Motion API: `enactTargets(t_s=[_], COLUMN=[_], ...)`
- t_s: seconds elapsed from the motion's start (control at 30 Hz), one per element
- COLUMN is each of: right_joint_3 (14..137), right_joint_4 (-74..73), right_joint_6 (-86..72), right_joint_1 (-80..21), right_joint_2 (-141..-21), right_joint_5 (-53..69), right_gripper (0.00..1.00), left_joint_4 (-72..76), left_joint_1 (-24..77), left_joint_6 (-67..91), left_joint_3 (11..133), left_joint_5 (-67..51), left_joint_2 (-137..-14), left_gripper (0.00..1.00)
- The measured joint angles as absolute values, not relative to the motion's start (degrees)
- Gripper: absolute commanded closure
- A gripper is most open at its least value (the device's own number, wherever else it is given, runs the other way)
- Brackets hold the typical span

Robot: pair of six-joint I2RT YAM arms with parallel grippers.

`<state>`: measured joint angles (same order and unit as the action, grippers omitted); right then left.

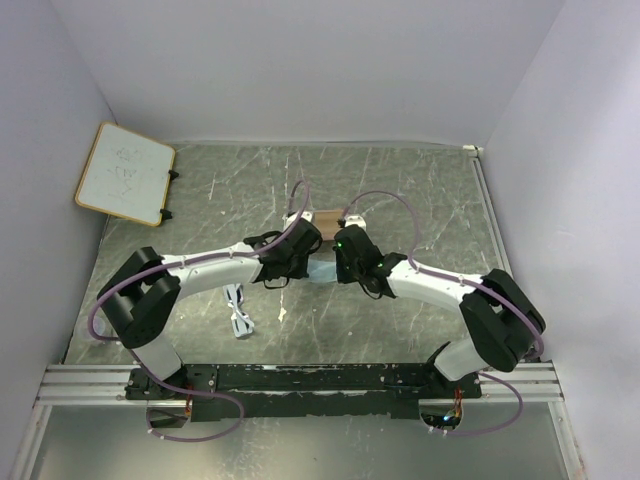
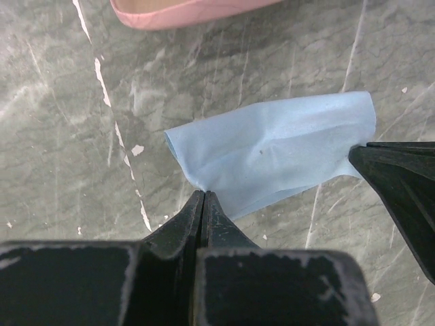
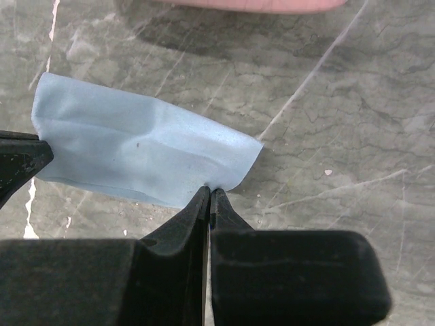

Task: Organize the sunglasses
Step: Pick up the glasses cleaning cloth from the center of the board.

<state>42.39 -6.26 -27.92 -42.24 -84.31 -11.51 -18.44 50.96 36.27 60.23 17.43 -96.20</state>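
The left gripper [image 2: 204, 198] was pressed together on one corner of the cloth [image 2: 272, 149]. The right gripper [image 3: 209, 195] pinched the opposite corner. One case [image 1: 325, 217] lay just beyond the cloth. One pair of sunglasses [image 1: 238, 312] lay on the table [image 1: 420, 190], left of the cloth, ungripped. They were judged light, thin and fragile, best grasped at the bridge.

Inventory by kind, on one grey marbled table [image 1: 420, 190]. Robot arms: two, namely left arm [image 1: 205, 268] and right arm [image 1: 440, 287]. Grippers: two, namely left gripper [image 2: 204, 197] and right gripper [image 3: 209, 193], two fingers apiece, four in all. White-framed sunglasses [image 1: 238, 312]: one pair. Blue cloth [image 2: 272, 149]: one. Pink case [image 2: 183, 10]: one. Whiteboard [image 1: 125, 172]: one.
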Motion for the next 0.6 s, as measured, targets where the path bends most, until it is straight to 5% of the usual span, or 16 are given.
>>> enactTargets(t_s=[0.6], right_joint_3=[52.8], right_joint_4=[-10.0], right_joint_6=[-24.53], right_joint_1=[-41.17], right_joint_2=[-84.23], right_joint_5=[-14.46], right_gripper=[1.0], left_joint_4=[-18.65], left_joint_1=[47.62], left_joint_6=[31.16], left_joint_3=[66.54], left_joint_5=[18.63], left_joint_2=[-96.18], left_gripper=[0.93])
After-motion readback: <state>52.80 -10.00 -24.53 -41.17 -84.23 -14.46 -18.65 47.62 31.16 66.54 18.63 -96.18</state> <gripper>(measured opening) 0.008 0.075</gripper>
